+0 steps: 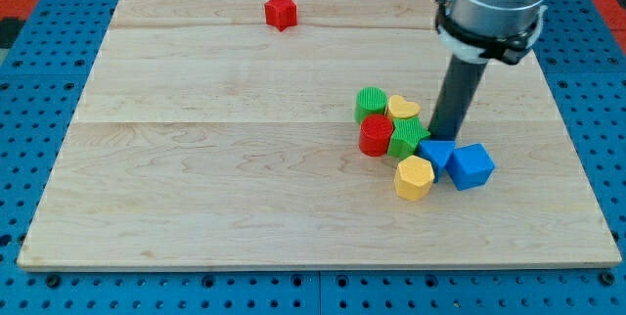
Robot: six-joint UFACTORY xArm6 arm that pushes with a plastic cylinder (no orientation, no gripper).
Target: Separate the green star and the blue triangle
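Observation:
The green star (406, 136) sits in a tight cluster right of the board's middle, touching the blue triangle (436, 153) at its lower right. My tip (445, 137) stands just above the blue triangle and just right of the green star, close to where the two meet. The dark rod rises from there toward the view's top right.
In the same cluster are a green cylinder (371, 104), a yellow heart (402, 108), a red cylinder (376, 136), a yellow hexagon (414, 178) and a blue cube (471, 166). A red star (281, 11) stands alone near the top edge of the wooden board (196, 158).

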